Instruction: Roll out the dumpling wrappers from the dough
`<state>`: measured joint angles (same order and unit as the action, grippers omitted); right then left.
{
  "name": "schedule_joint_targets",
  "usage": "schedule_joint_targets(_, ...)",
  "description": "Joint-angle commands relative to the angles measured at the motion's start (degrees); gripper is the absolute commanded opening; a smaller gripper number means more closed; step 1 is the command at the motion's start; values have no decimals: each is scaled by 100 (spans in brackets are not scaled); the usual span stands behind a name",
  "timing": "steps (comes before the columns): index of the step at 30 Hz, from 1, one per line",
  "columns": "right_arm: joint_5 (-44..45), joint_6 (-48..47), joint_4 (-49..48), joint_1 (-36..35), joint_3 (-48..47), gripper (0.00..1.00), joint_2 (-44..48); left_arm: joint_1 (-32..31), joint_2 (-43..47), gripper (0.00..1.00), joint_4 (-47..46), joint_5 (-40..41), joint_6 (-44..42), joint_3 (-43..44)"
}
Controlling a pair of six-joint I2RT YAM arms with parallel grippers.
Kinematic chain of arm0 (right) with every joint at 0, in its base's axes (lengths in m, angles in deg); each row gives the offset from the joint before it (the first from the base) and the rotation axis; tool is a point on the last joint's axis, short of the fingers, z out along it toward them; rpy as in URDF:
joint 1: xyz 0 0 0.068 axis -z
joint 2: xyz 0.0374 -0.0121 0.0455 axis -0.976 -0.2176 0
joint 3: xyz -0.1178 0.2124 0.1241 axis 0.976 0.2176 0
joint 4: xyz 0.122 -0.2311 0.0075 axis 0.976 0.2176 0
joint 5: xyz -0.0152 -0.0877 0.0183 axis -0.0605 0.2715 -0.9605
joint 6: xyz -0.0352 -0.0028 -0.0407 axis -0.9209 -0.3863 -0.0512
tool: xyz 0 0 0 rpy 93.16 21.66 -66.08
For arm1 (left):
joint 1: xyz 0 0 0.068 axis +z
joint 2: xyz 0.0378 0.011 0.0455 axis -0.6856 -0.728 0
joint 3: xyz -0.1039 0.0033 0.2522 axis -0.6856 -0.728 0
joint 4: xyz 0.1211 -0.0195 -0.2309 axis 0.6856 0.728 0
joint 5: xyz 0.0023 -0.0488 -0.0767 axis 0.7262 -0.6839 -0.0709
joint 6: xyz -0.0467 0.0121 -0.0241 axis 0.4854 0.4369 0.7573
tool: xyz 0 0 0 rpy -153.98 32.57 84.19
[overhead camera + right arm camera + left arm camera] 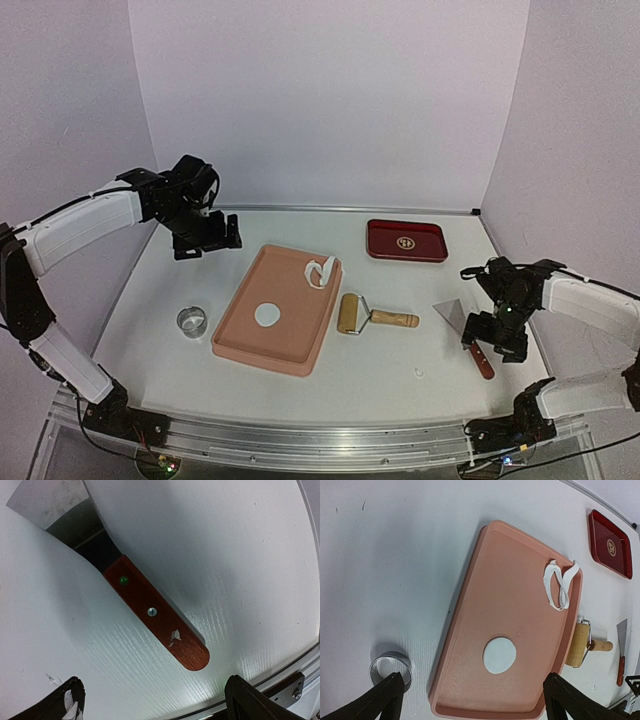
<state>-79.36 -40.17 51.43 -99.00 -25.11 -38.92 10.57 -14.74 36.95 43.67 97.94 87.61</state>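
Observation:
One round white dumpling wrapper [267,315] [499,655] lies flat on the pink board [285,285] [510,580]. A ragged looped strip of leftover dough [320,270] [560,586] rests at the board's far right corner. My left gripper [208,245] [472,700] hangs open in the air beyond the board's far left side, holding nothing. My right gripper [495,335] [155,700] is open low over the table, just past the end of the scraper's red wooden handle [155,617]. Bits of dough stick to its left finger [70,705].
A small metal ring [192,321] [390,669] stands left of the board. A wooden rolling pin [365,315] [580,644] lies right of it. The scraper [465,330] lies further right. A red tray [406,240] [610,545] sits at the back right.

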Motion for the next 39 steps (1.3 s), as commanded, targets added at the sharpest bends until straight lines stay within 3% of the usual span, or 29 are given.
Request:
schedule_joint_targets(1,-162,328,-354,269,425,97,164,-10,224,98,-21,-104,176,-20)
schedule_joint_targets(9,-177,224,-1113,624,974,92,289,-10,202,96,-147,-289,374,-123)
schedule_joint_targets(16,-466,20,-1609,631,1074,65,95,-11,305,95,-245,-520,505,-310)
schedule_joint_targets(24,-853,-313,-1754,630,874,48,-424,-12,319,95,-257,-488,451,-242)
schedule_joint_targets(26,-955,-415,-1678,622,735,48,-525,-16,328,95,-262,-481,437,-239)
schedule_joint_targets(30,-774,-75,-1222,624,664,62,-482,-16,355,95,-236,-449,415,-242)
schedule_joint_targets(39,-618,36,-780,514,655,57,-740,-15,329,95,-459,-512,475,-268)
